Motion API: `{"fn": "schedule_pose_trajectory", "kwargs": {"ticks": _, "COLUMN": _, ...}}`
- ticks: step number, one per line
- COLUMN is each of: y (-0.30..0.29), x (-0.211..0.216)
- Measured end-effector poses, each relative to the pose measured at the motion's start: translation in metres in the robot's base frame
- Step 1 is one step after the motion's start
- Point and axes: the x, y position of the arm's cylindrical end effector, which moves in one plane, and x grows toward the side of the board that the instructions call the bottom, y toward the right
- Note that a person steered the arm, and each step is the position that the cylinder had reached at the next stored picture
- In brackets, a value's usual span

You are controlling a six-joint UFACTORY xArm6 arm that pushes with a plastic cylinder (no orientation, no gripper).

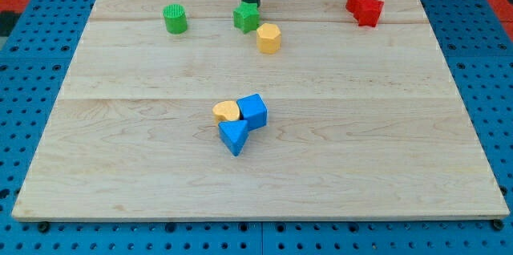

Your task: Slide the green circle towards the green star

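Note:
The green circle (pixel 175 19) is a short cylinder at the view's upper left of the wooden board (pixel 128 159). The green star (pixel 247 18) sits to its right, near the top centre. My rod comes down from the view's top and my tip (pixel 251 3) rests just behind the green star's top edge, touching or nearly touching it. The tip is well to the right of the green circle.
A yellow hexagon block (pixel 269 38) lies just below right of the green star. Two red blocks (pixel 364 5) sit together at the top right. In the middle, a yellow block (pixel 227 111), a blue cube (pixel 253 111) and a blue triangle (pixel 233 136) cluster together.

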Motion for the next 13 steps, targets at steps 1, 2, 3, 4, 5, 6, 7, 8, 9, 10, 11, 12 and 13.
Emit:
{"fn": "schedule_pose_trajectory", "kwargs": {"ticks": 1, "y": -0.001, "x": 0.000}}
{"fn": "schedule_pose_trajectory", "kwargs": {"ticks": 2, "y": -0.017, "x": -0.002}}
{"fn": "schedule_pose_trajectory", "kwargs": {"ticks": 3, "y": -0.042, "x": -0.002}}
{"fn": "schedule_pose_trajectory", "kwargs": {"ticks": 4, "y": -0.042, "x": 0.003}}
{"fn": "schedule_pose_trajectory", "kwargs": {"ticks": 5, "y": -0.065, "x": 0.003}}
{"fn": "schedule_pose_trajectory", "kwargs": {"ticks": 6, "y": -0.099, "x": 0.003}}
{"fn": "schedule_pose_trajectory", "kwargs": {"ticks": 7, "y": -0.110, "x": 0.007}}
{"fn": "schedule_pose_trajectory", "kwargs": {"ticks": 8, "y": -0.110, "x": 0.020}}
{"fn": "schedule_pose_trajectory", "kwargs": {"ticks": 9, "y": -0.143, "x": 0.020}}
{"fn": "schedule_pose_trajectory", "kwargs": {"ticks": 10, "y": -0.160, "x": 0.022}}
{"fn": "schedule_pose_trajectory", "kwargs": {"ticks": 11, "y": -0.148, "x": 0.048}}
{"fn": "schedule_pose_trajectory", "kwargs": {"ticks": 12, "y": -0.143, "x": 0.079}}
{"fn": "schedule_pose_trajectory", "kwargs": {"ticks": 13, "y": -0.147, "x": 0.080}}
